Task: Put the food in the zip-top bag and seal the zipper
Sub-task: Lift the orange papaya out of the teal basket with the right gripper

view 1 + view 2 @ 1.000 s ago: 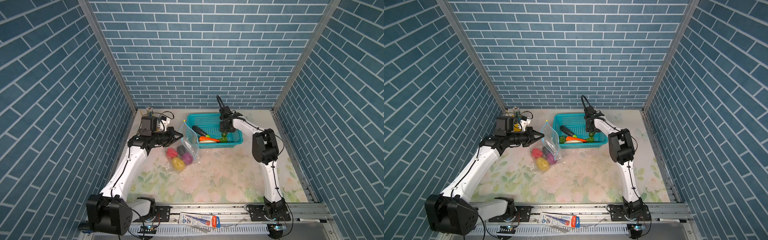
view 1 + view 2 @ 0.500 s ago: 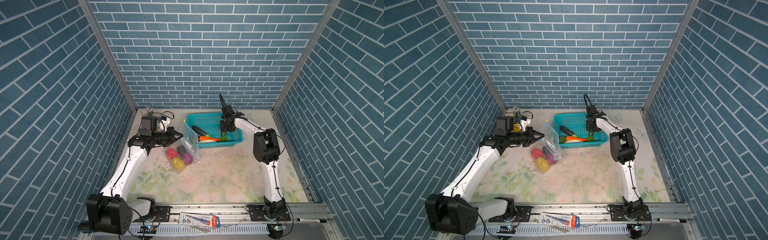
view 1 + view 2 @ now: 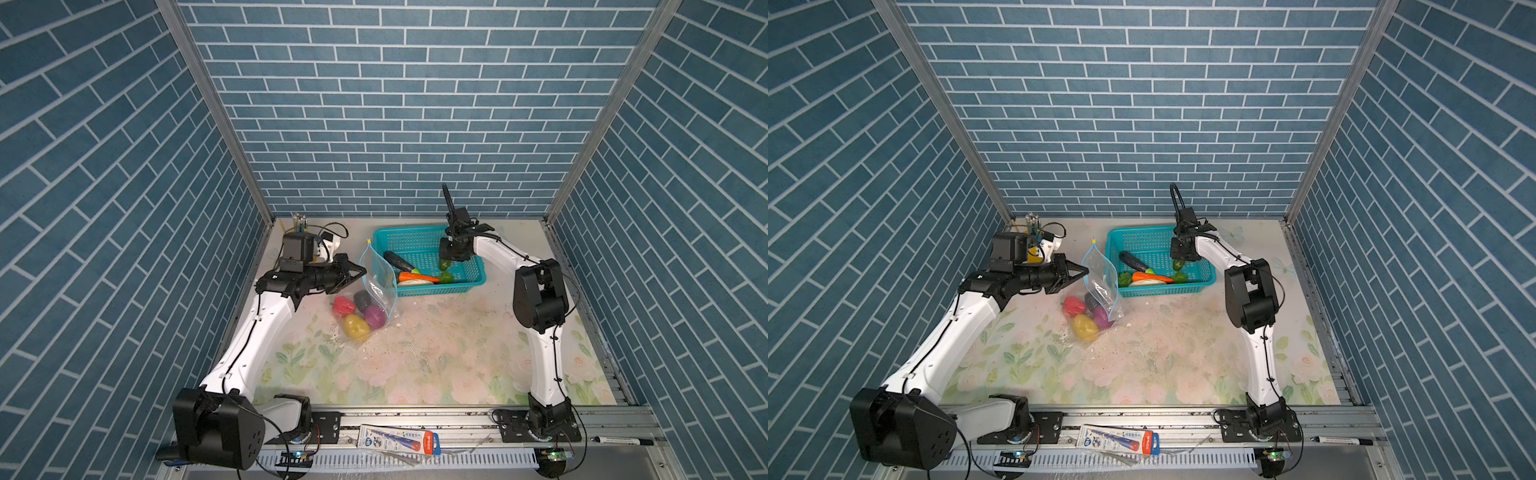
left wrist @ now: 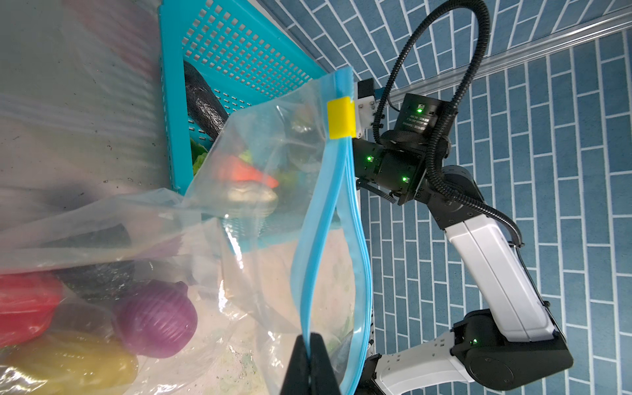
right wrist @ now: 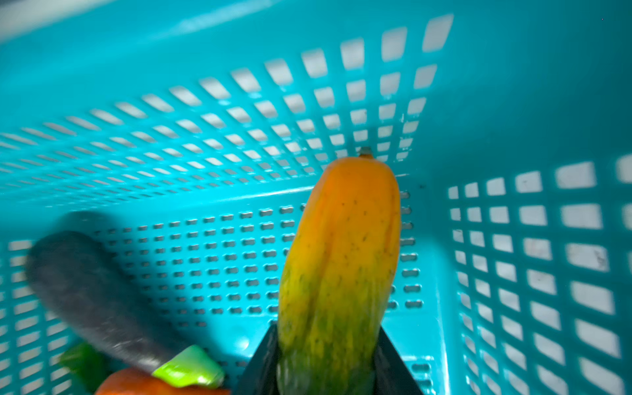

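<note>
The left hand [image 4: 309, 345] is closed on one lip of the zipper [image 4: 319, 222], pinching the blue strip between its fingertips. In a top view this hand [image 3: 360, 272] sits just left of the bag [image 3: 377, 286]. The bag stands on the bench [image 3: 436, 357] between the left arm and the basket [image 3: 440, 288]. Its mouth is held up and parted, with the two blue lips bowing away from each other. The yellow slider [image 4: 340, 118] sits at the far end of the zipper. The bag's bottom lies nearer on the bench and holds four pieces close together: a red pepper [image 3: 343, 304], a dark piece [image 3: 362, 298], a purple onion [image 3: 375, 316] and a yellow potato [image 3: 355, 326].

The right hand [image 5: 328, 362] grips a yellow-orange piece [image 5: 342, 256] that turns green toward the held end, with one finger on each side. In both top views this hand [image 3: 1178, 262] hangs over the right part of the basket, and the piece shows below it as a green tip. Whether the piece touches the basket floor cannot be told.

The rest of the food lies in the basket. A long dark vegetable [image 3: 398, 262] lies at the left. Along the near wall are a carrot [image 3: 417, 277], a white radish [image 3: 413, 282] just nearer than it, and a green piece [image 3: 446, 277] to the right.
</note>
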Motion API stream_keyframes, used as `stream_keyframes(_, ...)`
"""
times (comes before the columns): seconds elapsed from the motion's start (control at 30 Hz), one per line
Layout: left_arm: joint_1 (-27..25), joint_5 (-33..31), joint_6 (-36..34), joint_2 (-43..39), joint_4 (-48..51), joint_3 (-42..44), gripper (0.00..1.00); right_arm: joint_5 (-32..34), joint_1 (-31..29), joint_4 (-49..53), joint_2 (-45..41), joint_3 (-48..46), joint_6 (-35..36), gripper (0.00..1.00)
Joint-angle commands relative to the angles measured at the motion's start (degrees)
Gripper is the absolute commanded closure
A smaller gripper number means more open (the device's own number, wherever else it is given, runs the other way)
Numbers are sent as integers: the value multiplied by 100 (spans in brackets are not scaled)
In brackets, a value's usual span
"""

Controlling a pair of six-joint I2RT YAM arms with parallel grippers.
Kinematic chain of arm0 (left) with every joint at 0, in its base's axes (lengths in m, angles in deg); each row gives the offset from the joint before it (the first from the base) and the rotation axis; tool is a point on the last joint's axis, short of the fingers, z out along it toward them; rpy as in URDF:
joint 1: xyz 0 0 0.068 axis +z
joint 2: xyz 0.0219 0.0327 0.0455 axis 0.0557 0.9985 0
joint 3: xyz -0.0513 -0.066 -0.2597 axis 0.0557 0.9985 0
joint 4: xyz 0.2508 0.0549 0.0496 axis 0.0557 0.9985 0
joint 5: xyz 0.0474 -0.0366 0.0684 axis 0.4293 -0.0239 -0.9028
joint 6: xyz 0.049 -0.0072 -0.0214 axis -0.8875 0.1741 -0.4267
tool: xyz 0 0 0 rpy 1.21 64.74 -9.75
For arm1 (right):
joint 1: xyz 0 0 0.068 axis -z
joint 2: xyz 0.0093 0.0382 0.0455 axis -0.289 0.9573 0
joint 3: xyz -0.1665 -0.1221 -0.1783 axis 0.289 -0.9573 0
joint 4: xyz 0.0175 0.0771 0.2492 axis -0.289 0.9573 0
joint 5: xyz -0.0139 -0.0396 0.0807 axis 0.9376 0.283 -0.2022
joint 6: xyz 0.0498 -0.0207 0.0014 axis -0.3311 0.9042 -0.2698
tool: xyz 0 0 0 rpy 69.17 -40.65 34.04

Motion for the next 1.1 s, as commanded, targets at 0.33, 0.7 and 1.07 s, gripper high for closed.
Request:
stream_keyframes(0.33, -14, 3, -49, 69, -13, -87, 100, -334, 9, -287, -673, -402, -216, 64)
stream_keyframes(0.7, -21, -12, -21, 105, -12, -115, 100, -603, -161, -645, -1531, -1163, -199, 65)
stream_keyframes(1.07, -38, -91, -120, 72, 462, -351, 100, -514, -871, -469, -2800, -1500, 539, 66)
